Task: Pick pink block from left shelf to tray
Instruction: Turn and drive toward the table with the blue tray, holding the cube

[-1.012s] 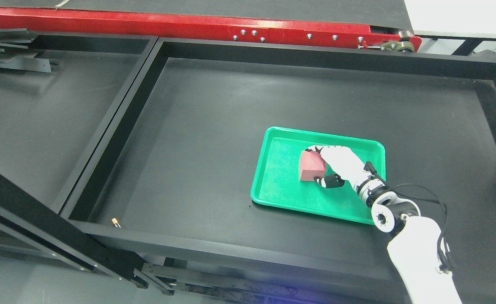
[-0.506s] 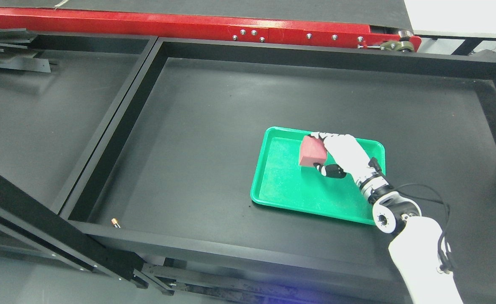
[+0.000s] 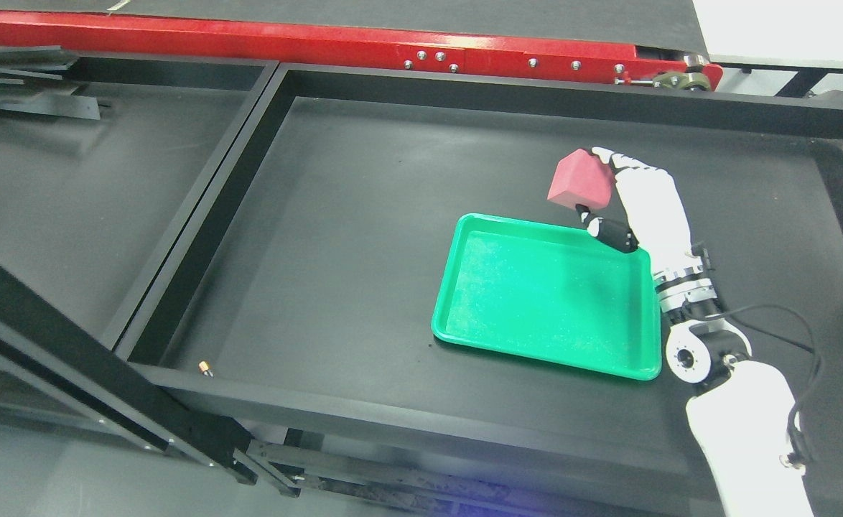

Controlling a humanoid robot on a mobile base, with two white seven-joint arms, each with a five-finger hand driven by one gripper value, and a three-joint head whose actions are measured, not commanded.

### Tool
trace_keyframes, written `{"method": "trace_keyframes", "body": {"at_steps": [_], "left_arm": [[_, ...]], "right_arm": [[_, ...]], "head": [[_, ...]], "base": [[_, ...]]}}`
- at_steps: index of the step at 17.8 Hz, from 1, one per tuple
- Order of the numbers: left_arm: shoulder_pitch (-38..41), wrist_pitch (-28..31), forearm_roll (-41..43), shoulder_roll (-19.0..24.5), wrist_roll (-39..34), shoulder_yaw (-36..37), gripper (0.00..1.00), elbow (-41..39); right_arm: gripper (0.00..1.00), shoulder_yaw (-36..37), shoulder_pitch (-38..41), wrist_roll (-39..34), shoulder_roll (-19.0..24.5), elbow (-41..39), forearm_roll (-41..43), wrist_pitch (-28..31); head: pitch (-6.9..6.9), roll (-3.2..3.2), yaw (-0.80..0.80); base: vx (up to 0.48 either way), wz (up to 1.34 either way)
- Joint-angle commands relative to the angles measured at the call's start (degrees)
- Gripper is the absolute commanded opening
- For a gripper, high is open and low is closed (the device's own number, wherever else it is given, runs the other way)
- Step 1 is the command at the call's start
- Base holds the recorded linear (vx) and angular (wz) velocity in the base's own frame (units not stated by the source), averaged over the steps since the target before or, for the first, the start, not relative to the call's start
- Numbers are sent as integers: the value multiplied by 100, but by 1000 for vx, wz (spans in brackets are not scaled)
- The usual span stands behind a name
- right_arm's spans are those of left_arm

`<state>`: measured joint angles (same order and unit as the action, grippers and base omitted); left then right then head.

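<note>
A: Starting nearest the camera, what shows?

B: The dark front wall of the right shelf bay (image 3: 364,420) runs across the bottom, with a small orange-tipped object (image 3: 205,370) lying just inside its front left corner. The right arm (image 3: 741,424) enters at the lower right, white, with a black cable looping beside it.

A: And the tray?

B: The green tray (image 3: 464,287) lies flat on the bay floor, right of centre. Its inside is bare, with only a faint dark shadow toward its far right part.

A: Where is the pink block?

B: The pink block (image 3: 579,179) is in the air, up beyond the tray's far right corner, tilted so one corner points upward. It touches neither tray nor floor.

A: What holds it?

B: The right hand (image 3: 626,197). Its white fingers (image 3: 612,159) wrap over the top and back of the block, and the dark thumb (image 3: 604,228) presses in from below, so the hand is closed around the block in a firm pinch. The wrist rises from the tray's right edge.

A: The other arm?

B: No left arm appears anywhere.

A: Farther back?

B: The bay's rear wall, then a red beam (image 3: 249,37) with bolts along the top. To the left sits the neighbouring bay (image 3: 70,194), with flat dark bars (image 3: 26,86) stacked at its far end.
</note>
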<state>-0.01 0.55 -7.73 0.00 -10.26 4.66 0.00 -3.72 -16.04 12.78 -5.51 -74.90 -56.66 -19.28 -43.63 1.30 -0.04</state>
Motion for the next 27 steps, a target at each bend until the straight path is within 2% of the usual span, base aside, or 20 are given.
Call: {"method": "trace_keyframes", "body": {"at_steps": [1, 13, 27], "left_arm": [[-175, -2, 0, 100, -3, 0, 100, -100], [-166, -2, 0, 100, -3, 0, 100, -100], [-166, -2, 0, 100, -3, 0, 100, -100]], "right_arm": [[3, 389, 390, 110, -99, -798, 497, -5], [3, 389, 1059, 101, -3, -1115, 858, -32], [3, 372, 1059, 101, 147, -1106, 858, -49]], "head": [[0, 0, 0], [0, 0, 0], [-1, 0, 0]], "base": [[-45, 80], [-118, 356], [-196, 738]]}}
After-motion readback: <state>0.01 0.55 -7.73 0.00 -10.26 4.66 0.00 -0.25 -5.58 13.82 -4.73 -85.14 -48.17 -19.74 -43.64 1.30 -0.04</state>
